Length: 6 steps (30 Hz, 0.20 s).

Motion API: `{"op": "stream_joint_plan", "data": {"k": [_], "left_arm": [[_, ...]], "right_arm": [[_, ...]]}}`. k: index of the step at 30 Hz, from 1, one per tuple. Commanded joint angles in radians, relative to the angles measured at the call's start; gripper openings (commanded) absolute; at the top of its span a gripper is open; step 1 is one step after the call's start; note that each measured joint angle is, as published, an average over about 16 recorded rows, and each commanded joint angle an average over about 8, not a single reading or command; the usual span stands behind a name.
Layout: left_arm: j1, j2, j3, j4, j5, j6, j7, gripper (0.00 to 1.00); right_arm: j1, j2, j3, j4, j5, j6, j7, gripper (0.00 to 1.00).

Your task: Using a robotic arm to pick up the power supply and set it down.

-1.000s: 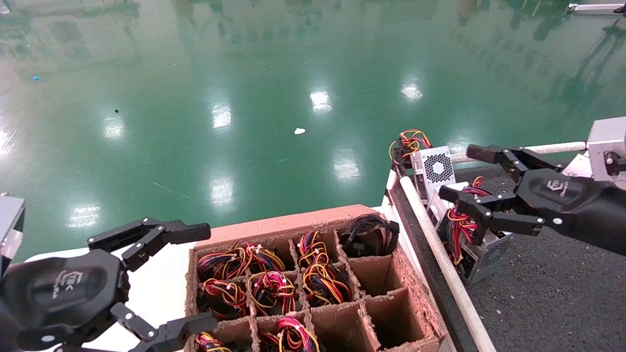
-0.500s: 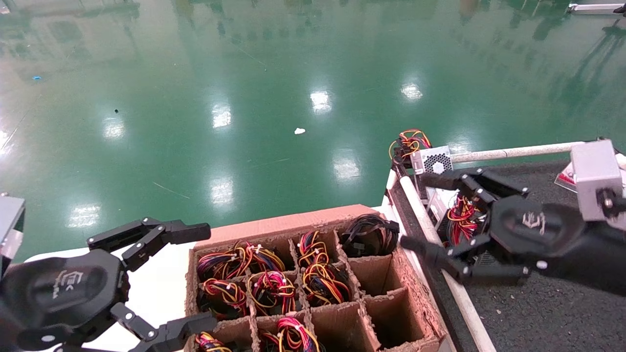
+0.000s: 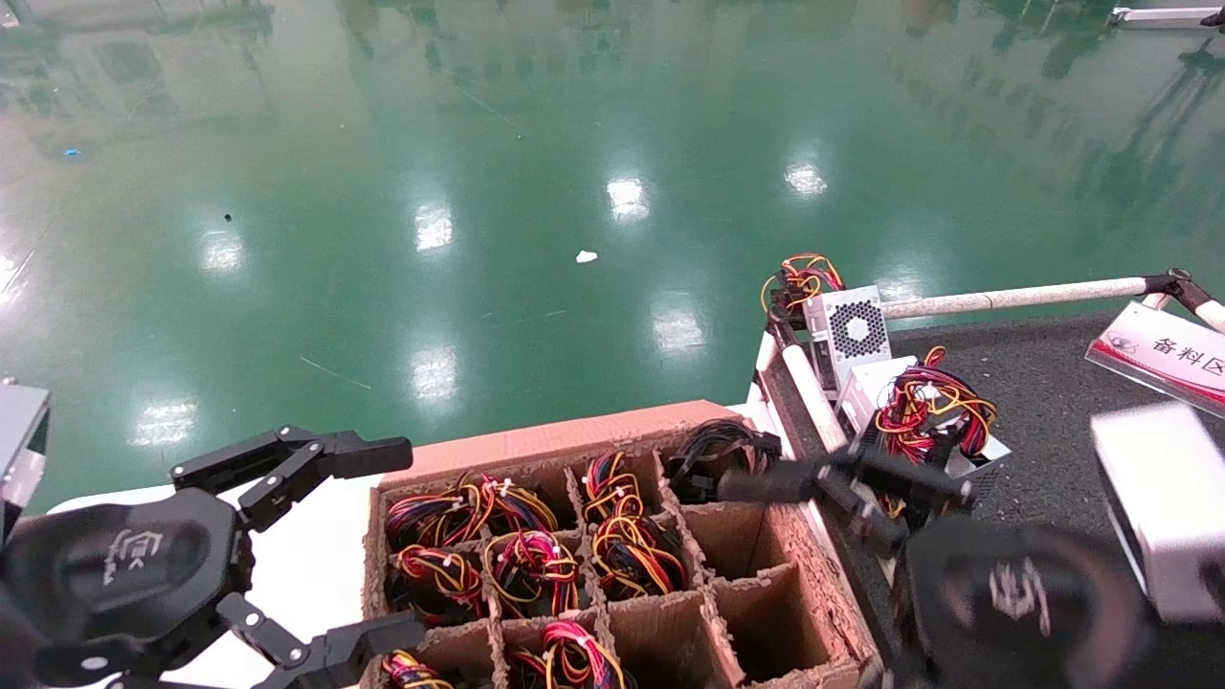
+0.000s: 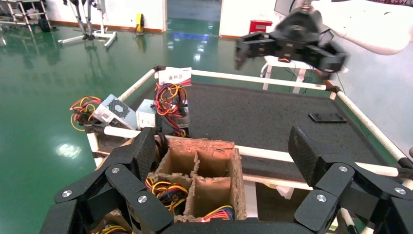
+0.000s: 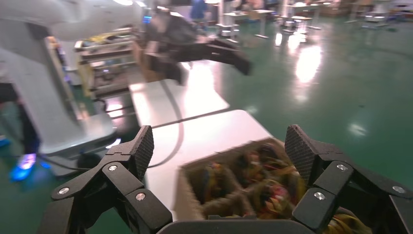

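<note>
The power supply (image 3: 978, 457), a small grey box with a looped red, yellow and black wire bundle on top, rests on the black mat near its left rail, also in the left wrist view (image 4: 171, 100). My right gripper (image 5: 219, 146) is open and holds nothing. In the head view it is blurred at the lower right, and one of its fingers (image 3: 842, 483) reaches over the right corner of the cardboard box (image 3: 612, 429), below and in front of the power supply. My left gripper (image 3: 397, 536) hangs open and empty at the box's left side.
The divided box holds several wire bundles (image 3: 531, 560); its right cells are bare. A silver fan-grille box (image 3: 850, 325) and a white-topped box (image 3: 869, 378) stand behind the power supply. White pipe rails (image 3: 1005, 297) frame the mat (image 3: 1053, 421), where a label (image 3: 1163, 354) stands.
My right gripper, which was open around the power supply's wires, has swung down and left to the cardboard box's corner. The power supply stays on the mat. The left arm is unmoved.
</note>
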Motion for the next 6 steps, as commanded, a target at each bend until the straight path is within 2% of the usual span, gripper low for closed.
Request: {"op": "stream_joint_plan", "data": {"k": [1,6], "left_arm": [[0.000,0.000,0.000,0.000,0.000,0.000,0.000,1.00],[0.000,0.000,0.000,0.000,0.000,0.000,0.000,1.00]], "right_arm": [[-0.023,0.005,0.008,0.055,0.010,-0.006,0.022,1.00],[-0.054,0.012,0.019,0.130,0.023,-0.015,0.053,1.00]]}}
